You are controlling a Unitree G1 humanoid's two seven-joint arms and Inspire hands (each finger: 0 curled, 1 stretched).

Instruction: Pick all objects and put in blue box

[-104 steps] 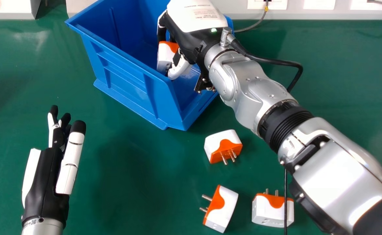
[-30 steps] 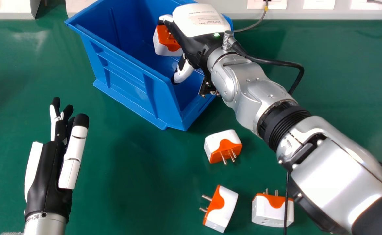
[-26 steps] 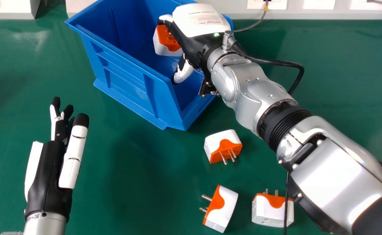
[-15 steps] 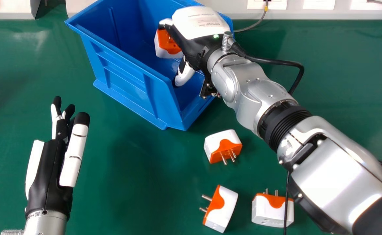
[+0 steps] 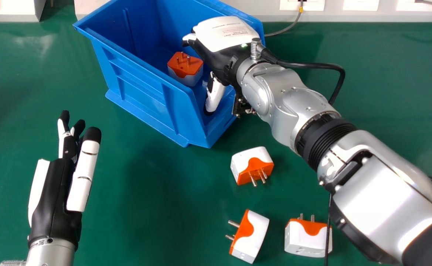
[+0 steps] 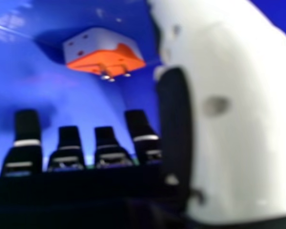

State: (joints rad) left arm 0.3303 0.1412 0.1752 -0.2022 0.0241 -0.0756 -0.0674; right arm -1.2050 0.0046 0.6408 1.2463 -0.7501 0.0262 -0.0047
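Over the table [image 5: 145,221] we are holding our right hand [image 5: 217,53] spread, apart from the plug [image 5: 185,70] in the upper-centre box [image 5: 142,90], and our left hand [image 5: 55,195] open, lower left.

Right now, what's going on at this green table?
One plug adapter lies in a blue box, and the robot's right hand is over it at the box, open and holding nothing. Three more adapters lie on the table, so the job isn't finished. The left hand is idle.
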